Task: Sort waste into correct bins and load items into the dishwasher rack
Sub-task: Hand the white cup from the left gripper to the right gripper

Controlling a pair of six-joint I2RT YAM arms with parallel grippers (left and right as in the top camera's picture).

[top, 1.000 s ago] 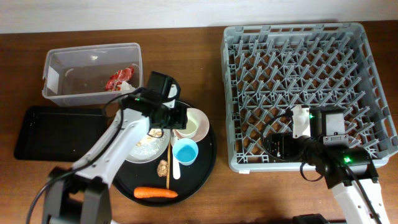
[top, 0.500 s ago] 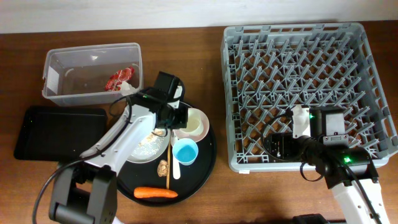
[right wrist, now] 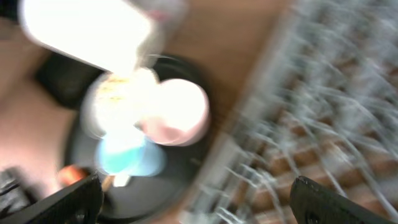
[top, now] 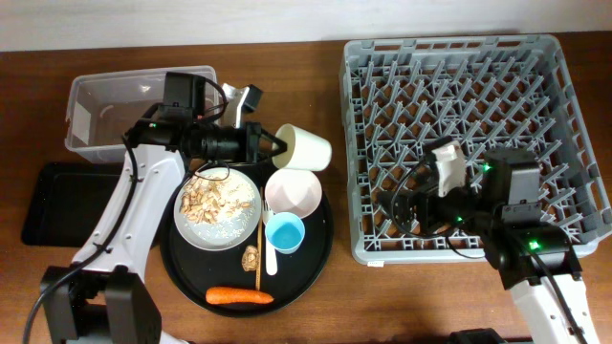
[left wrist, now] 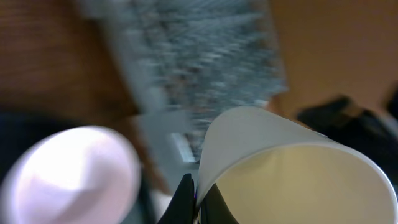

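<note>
Lifted from the round black tray (top: 323, 253), the white cup (top: 308, 148) is now held on its side past the tray's far rim, its wall pinched by the nearly closed left gripper (top: 275, 145). Loading into the dishwasher rack (top: 459, 86), to the right, is judged next; the right gripper (right wrist: 199, 208) is spread wide, empty, over the rack's near side.

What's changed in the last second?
The left gripper took hold of the white cup and lifted it up from the round black tray. The right gripper swung left over the dishwasher rack. Cream bowl, blue cup and carrot stayed put.
</note>
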